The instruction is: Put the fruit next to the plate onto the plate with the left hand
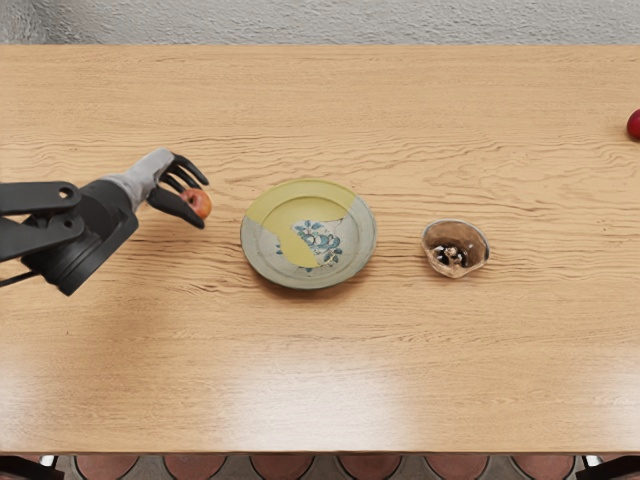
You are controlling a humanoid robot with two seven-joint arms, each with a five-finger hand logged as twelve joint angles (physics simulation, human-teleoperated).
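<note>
Tabletop [320,380] carries the plate [285,215], the left robot hand [178,186] near its left side closed round the fruit [199,204]: grasp step in hand, next move likely a lift rightward over the rim

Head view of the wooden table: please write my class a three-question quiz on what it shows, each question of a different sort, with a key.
1. True or false: the small reddish-orange fruit lies on the round yellow and grey-green plate.
2. What stands on the table to the right of the plate? A) a small brown bowl; B) a glass bottle; C) a steel fork.
3. Fill in: the dark fingers of the left hand are curled around the ____.

Key: 1 false, it is left of the plate; 2 A; 3 fruit.
</note>
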